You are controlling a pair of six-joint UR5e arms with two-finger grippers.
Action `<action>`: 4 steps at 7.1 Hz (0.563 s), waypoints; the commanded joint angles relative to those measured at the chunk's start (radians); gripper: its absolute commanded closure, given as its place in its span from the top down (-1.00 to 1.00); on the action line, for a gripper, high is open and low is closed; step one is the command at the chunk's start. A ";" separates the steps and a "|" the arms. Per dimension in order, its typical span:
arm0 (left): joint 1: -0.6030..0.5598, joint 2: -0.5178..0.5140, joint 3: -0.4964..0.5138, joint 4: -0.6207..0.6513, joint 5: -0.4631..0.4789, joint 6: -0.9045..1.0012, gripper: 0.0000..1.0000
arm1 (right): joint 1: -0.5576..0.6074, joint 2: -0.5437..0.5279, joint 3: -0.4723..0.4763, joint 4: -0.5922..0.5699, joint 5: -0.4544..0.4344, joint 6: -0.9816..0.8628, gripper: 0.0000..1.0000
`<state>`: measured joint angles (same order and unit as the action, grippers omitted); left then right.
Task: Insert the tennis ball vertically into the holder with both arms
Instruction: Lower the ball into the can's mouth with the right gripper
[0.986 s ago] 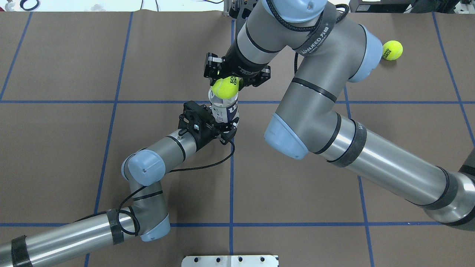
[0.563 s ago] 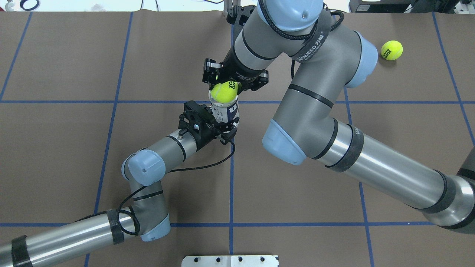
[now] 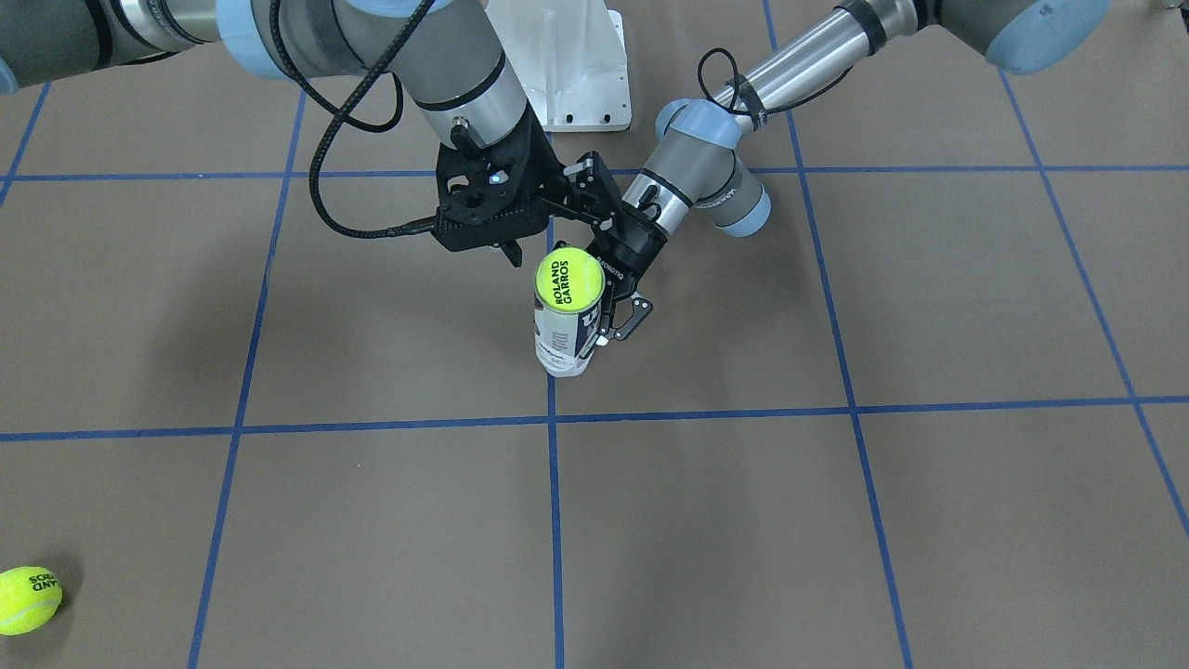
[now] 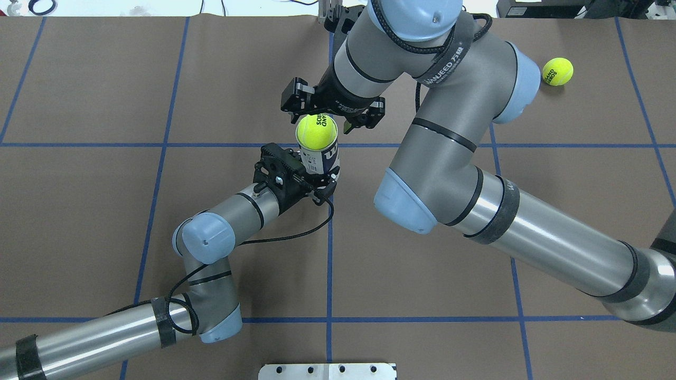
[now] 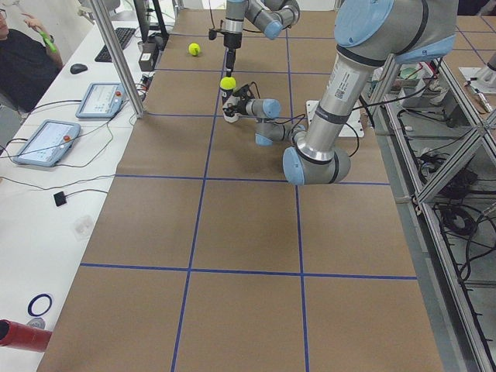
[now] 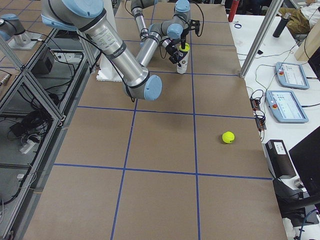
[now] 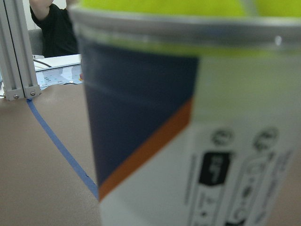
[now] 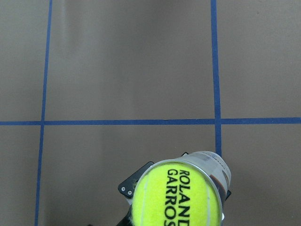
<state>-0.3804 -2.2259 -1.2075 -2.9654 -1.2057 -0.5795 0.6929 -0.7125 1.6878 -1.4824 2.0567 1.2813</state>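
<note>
Left pincer (image 4: 320, 176) is clamped on the holder (image 4: 323, 158), which stands upright on the surface (image 4: 422, 264). Tennis ball (image 4: 316, 132) sits in its mouth, mostly proud of the rim. Beyond, I read the right pincer (image 4: 328, 112) as spread wide and empty, over the ball.

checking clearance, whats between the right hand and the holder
Only the tennis ball, sitting in the mouth of the holder below the right hand; right wrist view shows it.

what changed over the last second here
The right end effector let go of the yellow-green tennis ball on the mouth of the clear plastic, white-and-navy-labelled tube and stayed just above it, open. Unchanged: the left end effector clamping the tube, and the second yellow-green ball lying apart.
</note>
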 commanded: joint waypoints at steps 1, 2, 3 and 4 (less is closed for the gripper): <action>0.000 0.000 -0.001 0.000 0.000 0.001 0.47 | 0.002 0.001 0.006 0.001 0.000 0.016 0.98; 0.000 0.000 -0.001 0.000 -0.002 0.001 0.48 | 0.002 0.001 0.012 0.001 -0.001 0.016 0.98; 0.000 0.000 -0.001 0.000 -0.002 0.001 0.49 | 0.004 0.001 0.012 0.001 -0.001 0.016 0.98; 0.000 0.000 -0.001 0.000 0.000 0.001 0.49 | 0.004 0.001 0.012 0.001 -0.001 0.016 0.98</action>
<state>-0.3804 -2.2258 -1.2087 -2.9652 -1.2067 -0.5783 0.6958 -0.7118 1.6987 -1.4818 2.0557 1.2976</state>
